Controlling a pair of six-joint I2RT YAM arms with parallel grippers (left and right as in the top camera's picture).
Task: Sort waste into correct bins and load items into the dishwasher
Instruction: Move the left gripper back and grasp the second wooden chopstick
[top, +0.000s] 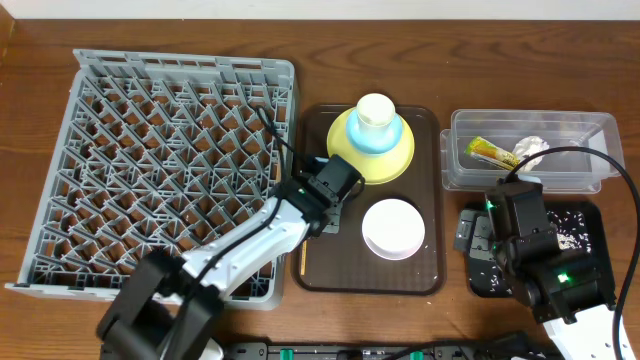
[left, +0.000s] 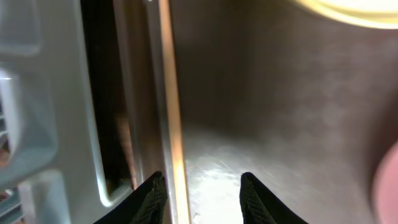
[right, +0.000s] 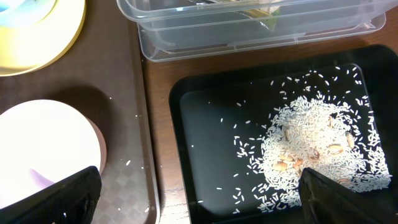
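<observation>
Rice grains (right: 305, 137) lie heaped, pale and granular, in the glossy rectangular black tray (right: 205, 124), below the right end effector (right: 204, 205), spread wide and empty. The left end effector (left: 202, 199), fingers parted, straddles a thin wooden chopstick (left: 171, 124) on the smooth brown tray (left: 280, 124).

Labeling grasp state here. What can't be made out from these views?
- Chopsticks: left wrist view, blurred, one or two unclear; overhead, left arm covers most.
- Right gripper: fingers cut by right wrist view's bottom edge.
- Clear tub contents: cut by its top edge.
</observation>
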